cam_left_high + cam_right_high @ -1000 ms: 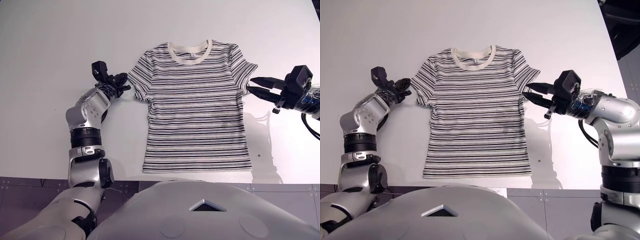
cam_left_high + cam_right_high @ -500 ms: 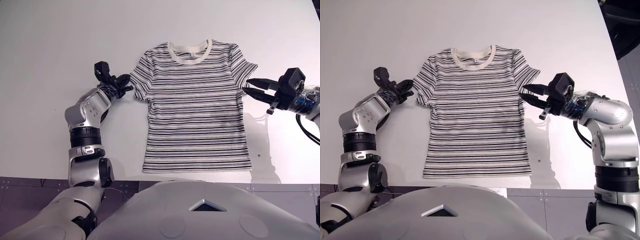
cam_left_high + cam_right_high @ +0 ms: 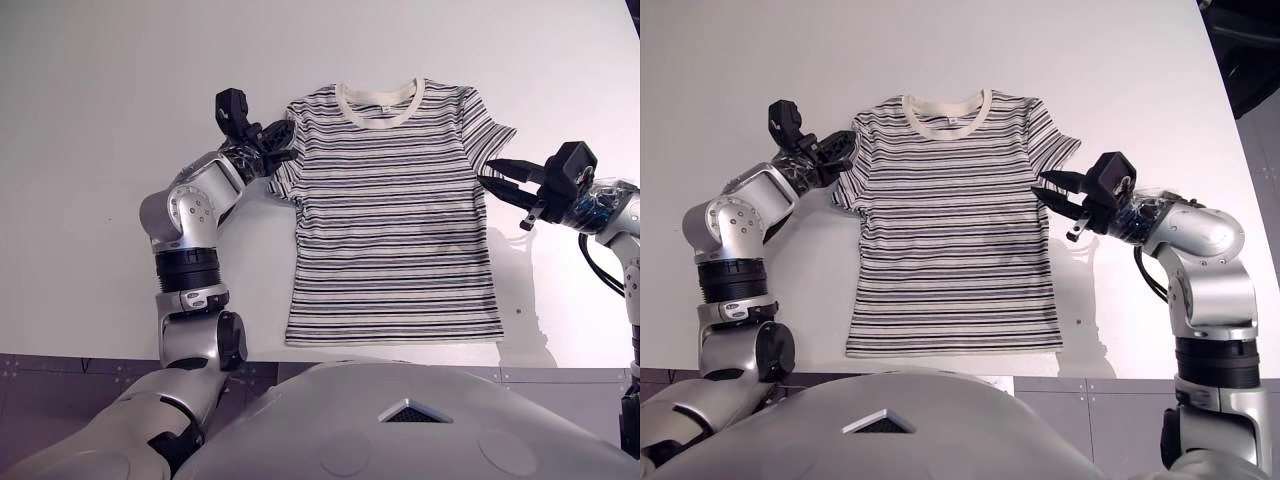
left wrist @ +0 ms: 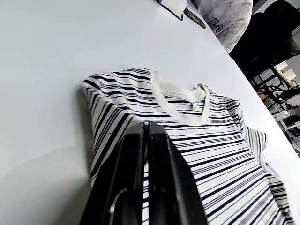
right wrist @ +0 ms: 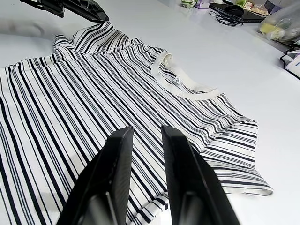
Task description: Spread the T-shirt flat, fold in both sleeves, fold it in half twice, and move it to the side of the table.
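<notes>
white table [image 3: 100, 150] is carrying the striped t-shirt [image 3: 390, 220], which is lying flat mid-table. left gripper [image 3: 285, 142] has swung in from beside the shirt and is now pinching the left sleeve [image 3: 283, 172], elbow bent. right gripper [image 3: 487, 171] has been creeping closer and is hovering spread open by the right sleeve [image 3: 490, 128]. neck label [image 5: 176, 80] is looking too tiny to read.

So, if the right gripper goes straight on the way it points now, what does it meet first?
Probably the T-shirt: the right gripper points at its side edge, just under the sleeve. How high it hangs is unclear.
</notes>
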You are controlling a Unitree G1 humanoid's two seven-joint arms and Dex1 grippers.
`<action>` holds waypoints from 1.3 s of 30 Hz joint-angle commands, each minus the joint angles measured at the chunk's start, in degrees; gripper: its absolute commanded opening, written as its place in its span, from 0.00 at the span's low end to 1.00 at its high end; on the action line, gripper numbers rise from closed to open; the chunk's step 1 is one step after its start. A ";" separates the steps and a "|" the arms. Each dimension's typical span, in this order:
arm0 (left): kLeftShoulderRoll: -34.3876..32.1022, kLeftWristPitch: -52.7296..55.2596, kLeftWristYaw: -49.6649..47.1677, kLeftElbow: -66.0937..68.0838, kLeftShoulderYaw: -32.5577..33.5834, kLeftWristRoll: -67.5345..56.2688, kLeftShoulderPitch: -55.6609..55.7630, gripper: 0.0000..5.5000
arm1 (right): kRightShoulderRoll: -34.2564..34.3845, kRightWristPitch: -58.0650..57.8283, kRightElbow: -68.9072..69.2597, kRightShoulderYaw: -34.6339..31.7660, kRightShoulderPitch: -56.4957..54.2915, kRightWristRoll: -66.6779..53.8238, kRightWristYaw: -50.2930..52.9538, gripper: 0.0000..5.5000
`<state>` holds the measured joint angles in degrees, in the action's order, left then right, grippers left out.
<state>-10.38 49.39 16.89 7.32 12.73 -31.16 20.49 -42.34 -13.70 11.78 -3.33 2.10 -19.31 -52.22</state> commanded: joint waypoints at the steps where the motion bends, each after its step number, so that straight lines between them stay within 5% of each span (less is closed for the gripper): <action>1: 3.99 -0.23 -2.68 1.90 -1.08 0.18 5.33 0.02 | 1.17 0.58 0.72 0.75 0.18 0.87 0.83 0.20; 5: 7.35 -2.49 -4.60 5.30 -2.32 1.83 8.41 0.02 | 2.02 0.97 0.17 1.44 -0.06 1.45 0.96 0.20; 11: 5.43 -5.71 -1.80 8.63 -12.55 10.42 6.24 0.06 | 2.17 1.23 -0.64 2.15 -0.23 1.90 0.90 0.20; 17: 6.45 -6.34 0.22 -3.30 -10.20 6.55 5.75 0.16 | 3.09 0.59 -1.55 0.33 0.54 0.96 2.70 0.20; 19: 4.99 -7.72 1.03 -11.02 -10.45 6.42 3.77 0.16 | 4.56 -0.59 -7.42 -1.34 -2.26 3.76 8.95 0.20; 25: -7.62 -27.12 5.91 -15.47 -25.33 24.84 -12.18 0.16 | 10.48 -6.14 -31.48 -4.80 -16.74 3.43 18.58 0.20; 31: -7.37 -33.59 6.16 -17.35 -30.09 29.56 -17.45 0.16 | 14.14 -7.61 -55.20 -9.49 -30.82 0.72 19.85 0.20; 39: -6.81 -34.96 6.41 -17.21 -30.28 31.33 -16.99 0.16 | 15.53 -9.05 -64.44 -13.47 -35.29 -1.65 18.77 0.20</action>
<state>-17.28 14.84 23.17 -9.40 -17.59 -0.85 3.15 -27.51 -21.64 -51.88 -15.94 -31.59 -20.32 -33.28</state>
